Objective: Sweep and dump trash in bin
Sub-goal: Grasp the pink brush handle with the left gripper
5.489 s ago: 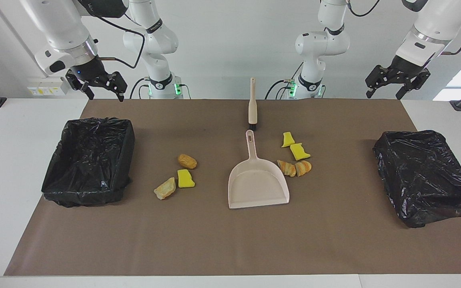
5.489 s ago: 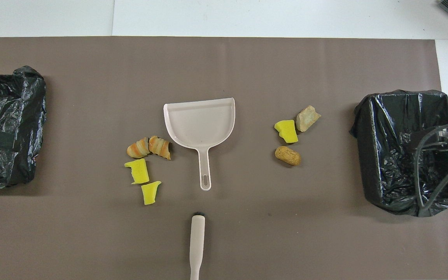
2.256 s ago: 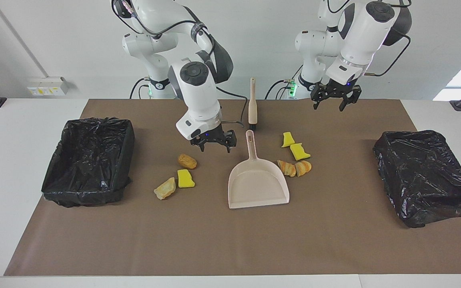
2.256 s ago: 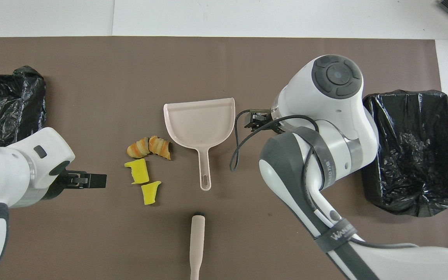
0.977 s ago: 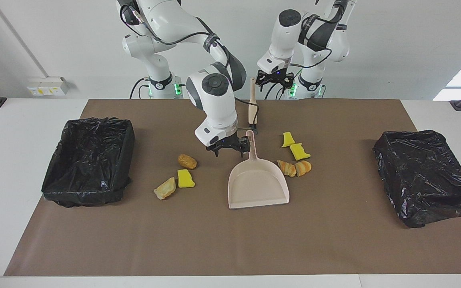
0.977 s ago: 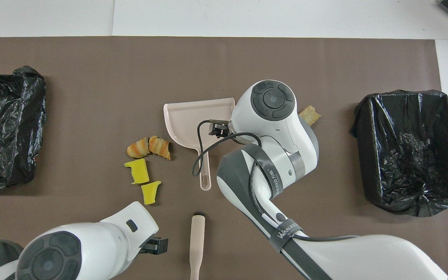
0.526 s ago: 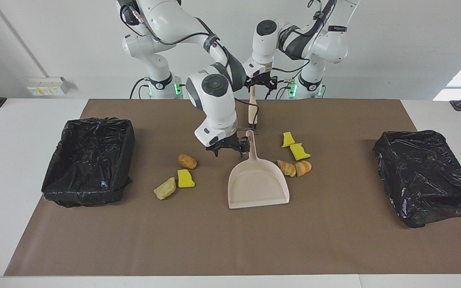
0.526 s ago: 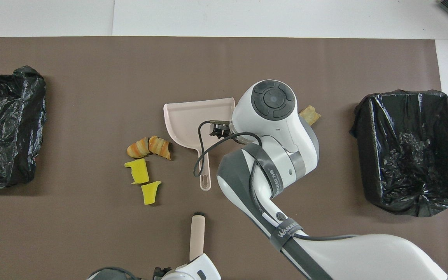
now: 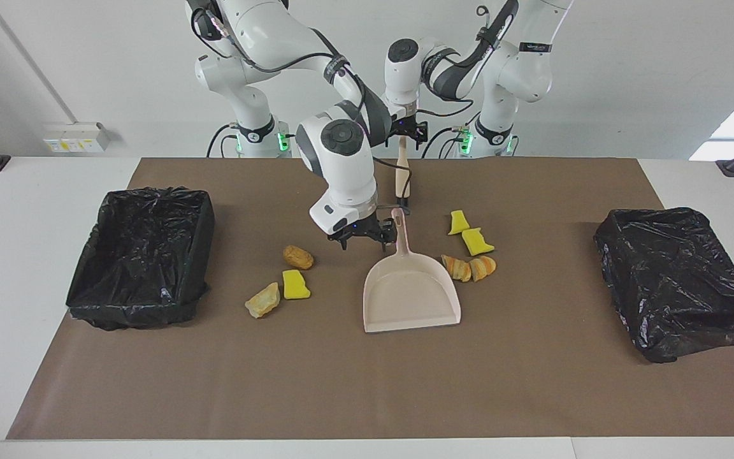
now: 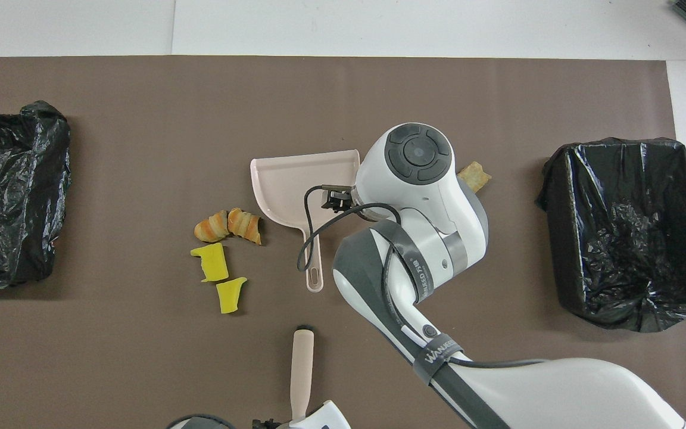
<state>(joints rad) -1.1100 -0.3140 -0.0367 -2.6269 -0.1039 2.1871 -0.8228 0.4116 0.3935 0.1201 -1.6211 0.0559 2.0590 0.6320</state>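
The trash numbers 7 pieces in 2 clusters on the brown mat (image 9: 367, 382). Toward the right arm's end lie 3: a tan bread lump (image 9: 298, 257), a yellow sponge piece (image 9: 294, 285) and a pale rocky lump (image 9: 263, 300). Toward the left arm's end lie 4: 2 yellow sponge bits (image 9: 459, 222) (image 9: 476, 241) and 2 striped orange lumps (image 9: 456, 268) (image 9: 483, 267), the lumps touching each other just beside the dustpan (image 9: 411, 290).

There is 1 dustpan, between the 2 clusters, its handle pointing toward the robots, and 1 brush (image 9: 401, 167) lying nearer to the robots in line with that handle. There are 2 black-lined bins (image 9: 141, 255) (image 9: 682, 280), 1 at each end of the mat.

The right gripper (image 9: 363, 236) hangs low beside the dustpan handle, fingers spread wide and holding nothing; the bread lump lies near it, not touched. The left gripper (image 9: 409, 132) is over the brush handle's end nearest the robots, fingers likewise apart and empty; all 7 pieces lie well apart from it.
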